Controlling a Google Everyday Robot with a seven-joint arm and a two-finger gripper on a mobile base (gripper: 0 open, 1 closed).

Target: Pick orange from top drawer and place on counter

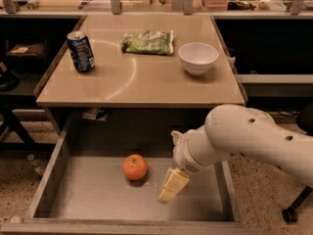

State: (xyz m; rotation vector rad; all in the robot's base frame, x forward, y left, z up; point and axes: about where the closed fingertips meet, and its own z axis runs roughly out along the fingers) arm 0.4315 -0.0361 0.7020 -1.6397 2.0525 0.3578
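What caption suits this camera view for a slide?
Gripper hangs inside open drawer, beside the orange, not touching it.

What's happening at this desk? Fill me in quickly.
A white robot arm reaches into the open top drawer, going for the orange that sits on the drawer floor. Its hand hangs low inside the drawer, just right of the orange and not touching it. Nothing has been picked up yet. The counter above holds a soda can, a green bag and a white bowl.
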